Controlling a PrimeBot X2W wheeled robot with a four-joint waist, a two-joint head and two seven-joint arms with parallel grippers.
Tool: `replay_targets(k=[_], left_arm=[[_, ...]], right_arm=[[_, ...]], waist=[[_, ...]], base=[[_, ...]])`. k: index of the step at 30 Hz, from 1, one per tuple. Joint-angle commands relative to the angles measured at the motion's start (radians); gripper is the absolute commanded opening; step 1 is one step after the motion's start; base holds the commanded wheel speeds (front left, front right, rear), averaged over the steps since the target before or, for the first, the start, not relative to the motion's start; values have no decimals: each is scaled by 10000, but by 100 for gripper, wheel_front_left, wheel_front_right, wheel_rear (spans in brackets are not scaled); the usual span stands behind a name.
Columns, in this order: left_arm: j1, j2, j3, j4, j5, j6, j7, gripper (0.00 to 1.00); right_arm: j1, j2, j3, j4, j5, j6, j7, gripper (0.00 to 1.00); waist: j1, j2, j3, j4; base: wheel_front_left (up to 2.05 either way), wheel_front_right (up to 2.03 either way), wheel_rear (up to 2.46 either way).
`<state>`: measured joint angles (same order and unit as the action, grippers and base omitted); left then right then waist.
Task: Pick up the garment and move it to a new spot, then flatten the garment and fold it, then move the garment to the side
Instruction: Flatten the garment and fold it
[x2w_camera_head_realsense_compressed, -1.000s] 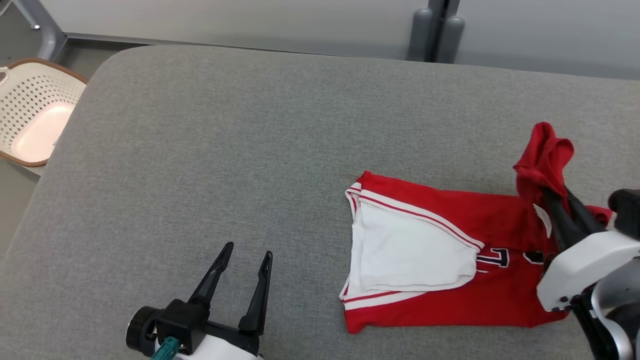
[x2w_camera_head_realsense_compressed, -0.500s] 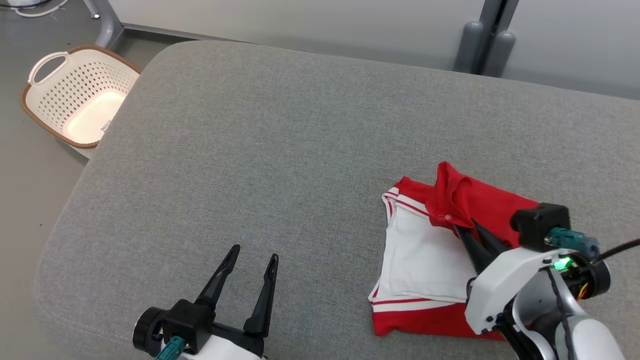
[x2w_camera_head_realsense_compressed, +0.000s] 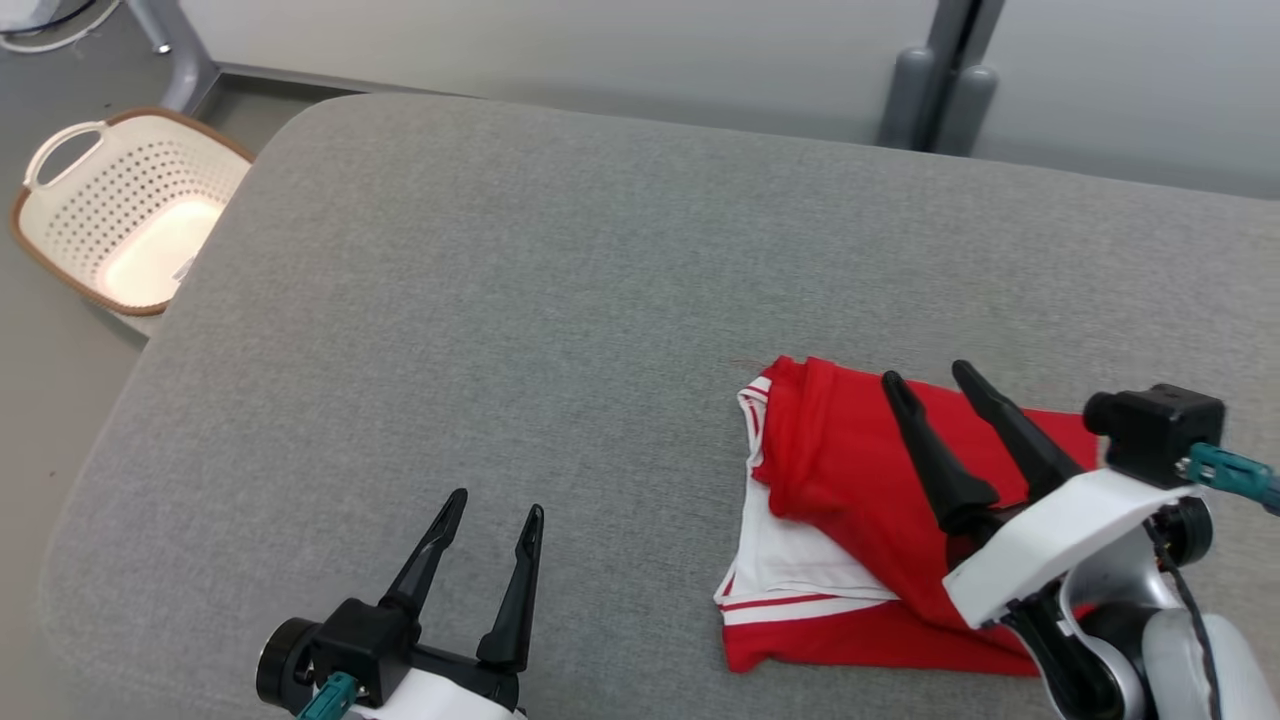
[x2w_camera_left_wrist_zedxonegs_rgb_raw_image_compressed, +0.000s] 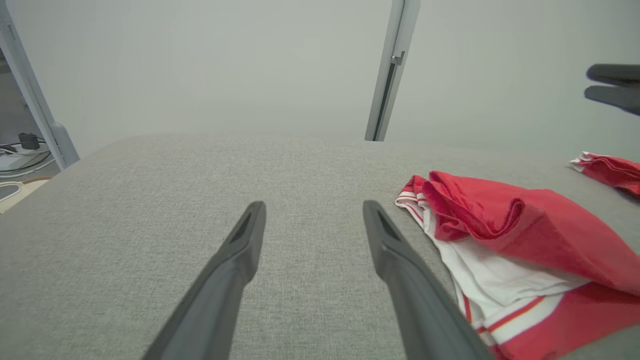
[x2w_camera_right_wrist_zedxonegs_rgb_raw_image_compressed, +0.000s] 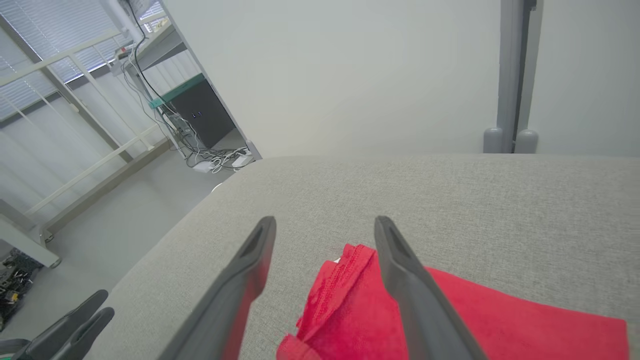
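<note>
**A:** Where do we have the garment (x2w_camera_head_realsense_compressed: 850, 500)?

**B:** On the grey fabric-covered tabletop (x2w_camera_head_realsense_compressed: 560, 300), in its near right part, directly under our right gripper (x2w_camera_head_realsense_compressed: 926, 374). Those jaws stand wide apart and hold nothing. From the left wrist view they look lifted clear of the cloth. Our left gripper (x2w_camera_head_realsense_compressed: 497, 503) sits well apart to the left, jaws also wide and empty.

**A:** How will it handle?

**B:** We judge it light and limp: thin jersey cloth, red with white panels and striped trim. It will sag and slide on itself, so the top fold, which lies loose, could fall open if we lift from one point. Nothing about it looks fragile.

**A:** So where do we take hold?

**B:** At the folded edges, pinching all the layers together. Two corners would be best, one per gripper, so the bundle keeps its shape. The striped edge toward our left looks like the thickest, clearest hold.

**A:** Which way does it lie?

**B:** Its long axis runs roughly across us, left to right, slightly skewed. The striped edge points to our left. The right end is hidden behind our right arm (x2w_camera_head_realsense_compressed: 1060, 540), so we cannot tell how it finishes there.
</note>
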<state>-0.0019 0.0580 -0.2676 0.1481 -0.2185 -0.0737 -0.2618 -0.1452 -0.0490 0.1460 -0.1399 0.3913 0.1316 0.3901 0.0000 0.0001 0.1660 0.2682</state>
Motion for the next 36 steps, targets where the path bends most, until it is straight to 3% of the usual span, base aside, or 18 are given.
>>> replay_targets(k=[1,5,10,17,28,29,30,36], left_arm=[[90,18,90,-37,79,6,-39,100],[130,0,201,-97,134,55,-39,100],[273,-24,472,-283,59,235,-39,100],[681,-50,909,-389,-156,675,-28,100],[1463,-55,874,-276,-100,827,-28,100],[1502,-58,858,-288,-92,846,-26,100],[1508,-59,796,-311,-49,853,-28,100],[1370,-56,552,-222,-161,636,-28,100]], right_arm=[[155,-28,-163,-190,277,-18,32,100],[513,-81,-1019,-720,137,-16,20,100],[1337,-750,-1431,-1196,8,-10,-470,100],[2380,-1748,-778,-643,129,-10,-2375,100],[3100,-2406,126,1290,-313,-12,-4937,100],[2973,-2449,226,1568,-432,-12,-5080,25],[2639,-2426,495,2244,-687,-12,-5225,0],[705,-1939,1628,4440,-890,-12,-5784,0]], waist=[[0,-1,-154,-318],[0,-1,-352,-769],[0,-1,-612,-1286],[0,-1,-1082,-1835],[0,-1,-1838,-1955],[0,-1,-1855,-1933],[0,-1,-1857,-1869],[0,-1,-1625,-1416]], base=[[0,0,0],[0,0,0],[0,0,0],[0,0,0],[0,0,0],[0,0,0],[0,0,0],[0,0,0]])
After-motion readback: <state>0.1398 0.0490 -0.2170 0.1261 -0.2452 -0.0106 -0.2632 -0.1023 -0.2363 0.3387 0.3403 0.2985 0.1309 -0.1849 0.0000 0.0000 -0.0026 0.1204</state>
